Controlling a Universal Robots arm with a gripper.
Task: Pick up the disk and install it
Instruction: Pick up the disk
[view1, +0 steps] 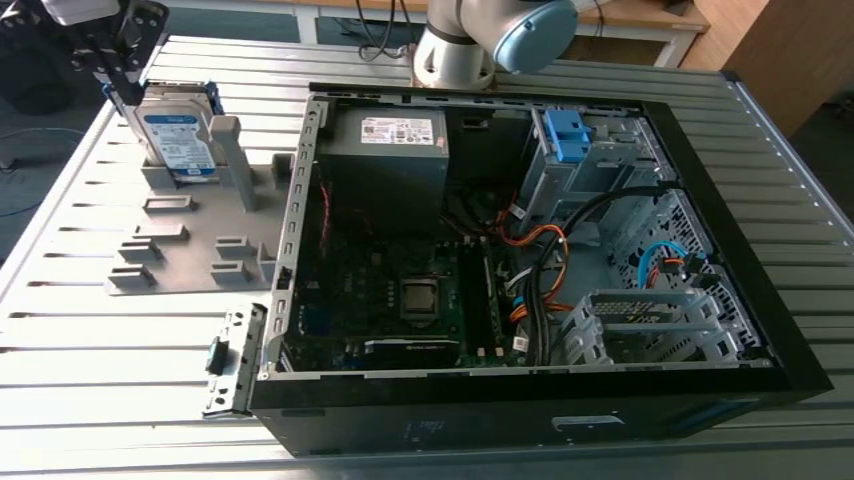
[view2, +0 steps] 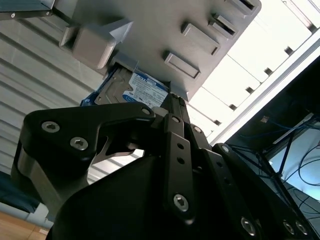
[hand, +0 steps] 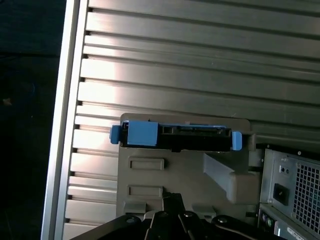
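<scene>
- Exterior view: one slatted metal table (view1: 107, 330) carries the whole set-up.
- One open computer case (view1: 534, 425) lies on the table toward the exterior view's right, with its interior exposed.
- One arm (view1: 494, 30) rises behind the case.
- One grey fixture plate (view1: 174, 255) lies on the table just beside the case, on the exterior view's left. It bears several raised blocks and posts.
- One power supply (view1: 387, 160) sits in the case's far corner nearest the plate.
- One drive cage (view1: 601, 170) with one blue latch (view1: 567, 135) stands at the far side of the case, toward the exterior view's right.
- One disk (view1: 180, 140) stands on edge between the posts at the far end of the plate, with its label facing the camera. It is well apart from the drive cage. In the first wrist view the disk (hand: 175, 138) shows edge-on, its blue bracket running along the plate's far border.
- One gripper (view1: 123, 85) hangs in front of the disk's label side, close to it. The claw is together, with nothing in it.
- Judgement: the step in hand is the pick.
  - The grip should sit square on the two flat faces and centred along the upper edge.
  - The lift should run straight up along the posts, so the bracket does not bind or tilt.
</scene>
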